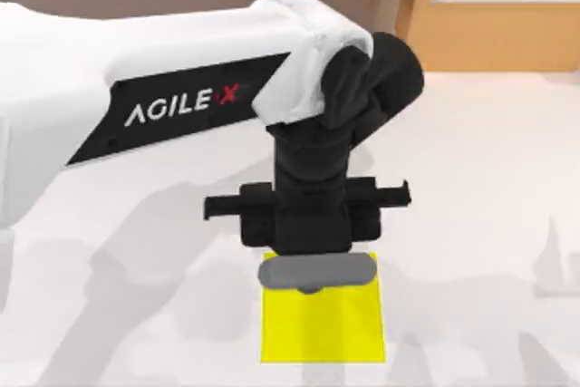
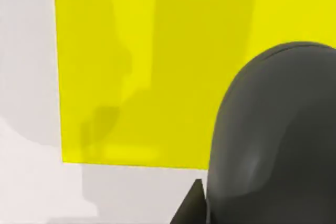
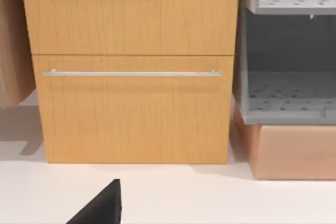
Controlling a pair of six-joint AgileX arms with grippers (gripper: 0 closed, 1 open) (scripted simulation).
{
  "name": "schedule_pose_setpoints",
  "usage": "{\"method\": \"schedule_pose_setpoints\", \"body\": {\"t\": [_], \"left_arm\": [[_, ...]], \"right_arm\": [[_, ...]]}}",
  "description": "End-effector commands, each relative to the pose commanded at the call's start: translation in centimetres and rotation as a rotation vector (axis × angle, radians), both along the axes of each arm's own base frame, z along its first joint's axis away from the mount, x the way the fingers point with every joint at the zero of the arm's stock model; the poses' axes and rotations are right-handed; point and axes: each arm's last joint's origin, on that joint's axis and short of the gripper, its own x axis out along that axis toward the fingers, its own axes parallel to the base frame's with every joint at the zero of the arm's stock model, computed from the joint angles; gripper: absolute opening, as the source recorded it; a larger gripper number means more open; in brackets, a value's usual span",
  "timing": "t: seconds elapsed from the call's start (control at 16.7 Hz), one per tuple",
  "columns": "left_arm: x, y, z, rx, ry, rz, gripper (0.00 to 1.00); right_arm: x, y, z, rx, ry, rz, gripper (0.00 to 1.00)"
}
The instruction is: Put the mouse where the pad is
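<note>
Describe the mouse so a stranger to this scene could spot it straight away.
Start at the white table and find the bright yellow pad near its front edge. At the pad's far edge, under the left gripper, is the mouse, in that gripper. It is a smooth, rounded grey oblong, narrower than the flat yellow pad and lighter than the black gripper.

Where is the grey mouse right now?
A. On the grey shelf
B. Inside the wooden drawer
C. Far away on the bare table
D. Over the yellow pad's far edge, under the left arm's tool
D. In the top view the mouse sits at the far edge of the pad, right below the left tool; the left wrist view shows yellow pad beside it.
</note>
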Motion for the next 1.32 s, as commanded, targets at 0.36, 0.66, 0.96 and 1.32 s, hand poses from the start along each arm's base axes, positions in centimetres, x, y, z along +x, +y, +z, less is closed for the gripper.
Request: {"method": "schedule_pose_setpoints", "body": {"t": [0.36,0.66,0.96,1.32], "left_arm": [[-2.0,-1.7,0.0,-0.005,-0.009,-0.082,0.00],[-0.6,-0.5,-0.2,-0.007,-0.004,-0.051,0.00],[1.9,1.7,-1.1,-0.023,-0.007,-0.003,0.00],[1.5,1.0,-2.2,-0.045,-0.031,-0.020,0.00]], "right_arm": [[0.0,0.0,0.0,0.000,0.000,0.000,1.00],[0.0,0.0,0.0,0.000,0.000,0.000,1.00],[0.0,0.0,0.0,0.000,0.000,0.000,1.00],[0.0,0.0,0.0,0.000,0.000,0.000,1.00]]}}
